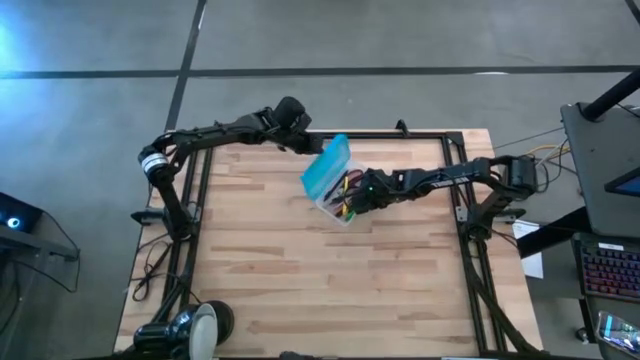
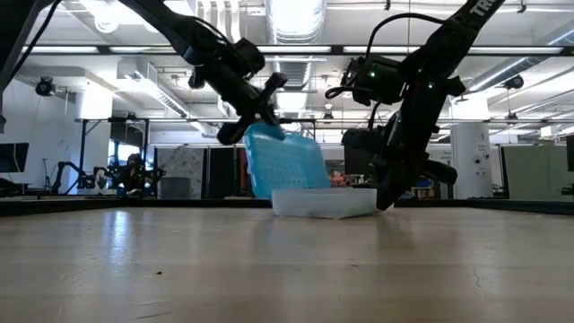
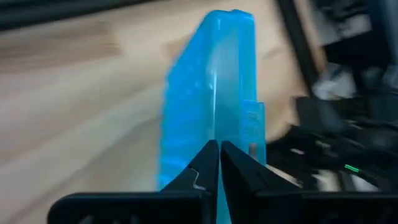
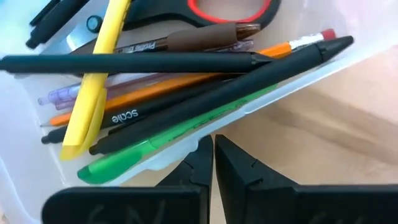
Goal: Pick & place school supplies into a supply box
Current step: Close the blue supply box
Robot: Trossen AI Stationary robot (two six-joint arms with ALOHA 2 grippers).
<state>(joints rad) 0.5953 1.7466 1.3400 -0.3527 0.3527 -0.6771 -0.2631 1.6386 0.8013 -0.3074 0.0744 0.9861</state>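
The supply box stands open near the table's far middle. Its clear half point(image 1: 338, 207) lies flat on the wood, and its teal half point(image 1: 327, 167) stands tilted up from the hinge. Inside the clear half lie the red-handled scissors point(image 4: 211, 12) and several pens and pencils: yellow point(image 4: 99, 68), orange, green point(image 4: 180, 134) and dark ones point(image 4: 205, 93). My left gripper point(image 3: 218, 155) is at the teal half's upper edge, shut on it. My right gripper point(image 4: 212, 149), shut, is at the clear half's right-hand long wall. My left gripper pinches the free long edge point(image 3: 216, 134) of the teal half between its two fingers, coming from the far left and slanting down. The teal half stands tilted, its hinge side down at the clear half. My right gripper has its shut fingertips point(image 4: 200, 152) against the outer rim point(image 4: 177, 155) of the clear half's long wall, coming from the table's right and pointing steeply down. The clear half lies flat on the table.
A round dark and white object point(image 1: 203, 326) sits at the table's near left corner. Black frame rails point(image 1: 470, 255) run along the table's sides. The bare wood point(image 1: 330, 290) of the near half gives free room.
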